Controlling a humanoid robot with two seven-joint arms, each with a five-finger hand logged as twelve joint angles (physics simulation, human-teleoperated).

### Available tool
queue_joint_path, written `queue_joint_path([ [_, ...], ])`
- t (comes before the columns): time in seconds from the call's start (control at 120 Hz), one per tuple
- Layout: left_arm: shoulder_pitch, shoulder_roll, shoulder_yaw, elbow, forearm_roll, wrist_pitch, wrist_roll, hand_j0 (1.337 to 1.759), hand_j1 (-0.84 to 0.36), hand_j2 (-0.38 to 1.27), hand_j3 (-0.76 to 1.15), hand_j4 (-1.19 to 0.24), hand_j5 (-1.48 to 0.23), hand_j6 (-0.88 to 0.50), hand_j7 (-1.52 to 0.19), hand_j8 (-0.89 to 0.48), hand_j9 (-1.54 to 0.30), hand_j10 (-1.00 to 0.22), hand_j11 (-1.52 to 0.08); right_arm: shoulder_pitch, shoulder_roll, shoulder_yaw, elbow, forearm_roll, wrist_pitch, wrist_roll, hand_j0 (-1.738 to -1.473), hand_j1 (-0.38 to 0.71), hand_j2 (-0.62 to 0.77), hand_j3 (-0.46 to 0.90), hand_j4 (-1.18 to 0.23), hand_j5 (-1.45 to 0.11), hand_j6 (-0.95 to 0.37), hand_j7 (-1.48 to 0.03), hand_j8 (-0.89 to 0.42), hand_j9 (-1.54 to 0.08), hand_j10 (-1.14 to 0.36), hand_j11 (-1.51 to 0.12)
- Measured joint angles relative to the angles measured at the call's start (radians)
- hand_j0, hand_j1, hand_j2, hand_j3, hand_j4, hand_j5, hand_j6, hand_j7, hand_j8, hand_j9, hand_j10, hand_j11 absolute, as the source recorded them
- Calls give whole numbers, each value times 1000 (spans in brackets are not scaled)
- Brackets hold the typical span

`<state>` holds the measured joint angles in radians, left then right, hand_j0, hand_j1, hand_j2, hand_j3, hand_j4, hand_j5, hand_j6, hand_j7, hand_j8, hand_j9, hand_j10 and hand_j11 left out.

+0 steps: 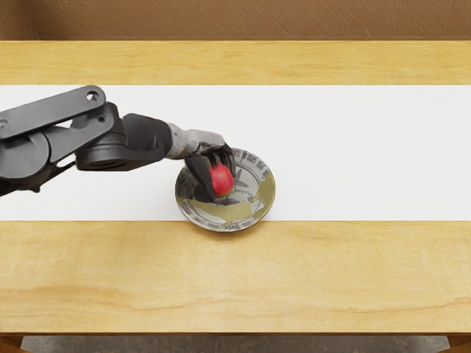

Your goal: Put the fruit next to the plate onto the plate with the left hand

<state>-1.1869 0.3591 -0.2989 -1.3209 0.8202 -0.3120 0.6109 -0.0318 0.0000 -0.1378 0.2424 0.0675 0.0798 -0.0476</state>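
Plate under left hand with fruit

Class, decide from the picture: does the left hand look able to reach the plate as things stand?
Probably yes. The left hand hangs over the left half of the plate, closed round the red fruit, and nothing stands between hand and plate.

On table runner: plate; fruit over plate, in left robot hand.
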Motion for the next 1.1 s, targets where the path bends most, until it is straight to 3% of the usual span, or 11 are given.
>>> queue_joint_path([
  [0.175,-66,-38,77,0,84,4,0,1654,-287,347,0,-593,-989,-396,-931,-445,-946,-710,-945,0,0,0,0,0,0,0,-1658,-333,-3,0,-13,-17,-13,-17,-13,-17,-13,-17],
  [0.35,-65,-40,137,1,132,4,0,1654,-301,390,0,-582,-994,-383,-934,-440,-942,-708,-940,0,0,0,0,0,0,0,-1658,-334,-3,0,-13,-17,-12,-17,-12,-17,-13,-17],
  [0.392,-61,-35,134,2,125,10,0,1654,-281,342,0,-576,-932,-394,-881,-438,-886,-667,-884,0,0,0,0,0,0,0,-1658,-333,-3,0,-13,-17,-13,-17,-13,-17,-13,-17],
  [0.7,-100,-14,97,3,-54,25,0,1657,158,85,0,-172,-263,-132,-252,-141,-253,-196,-252,1,0,0,0,0,0,0,-1658,-333,-3,0,-13,-17,-13,-17,-13,-17,-13,-17],
  [0.85,-95,44,45,2,-174,4,0,1658,258,41,0,-83,-126,-65,-121,-69,-121,-95,-121,1,0,0,0,0,0,0,-1658,-333,-3,0,-13,-17,-13,-17,-13,-17,-13,-17],
  [1.1,-26,220,-144,2,-416,-238,0,1658,323,13,0,-26,-37,-20,-36,-22,-36,-29,-36,1,0,-1,0,0,0,0,-1658,-333,-3,0,-13,-17,-13,-17,-13,-17,-13,-17],
])
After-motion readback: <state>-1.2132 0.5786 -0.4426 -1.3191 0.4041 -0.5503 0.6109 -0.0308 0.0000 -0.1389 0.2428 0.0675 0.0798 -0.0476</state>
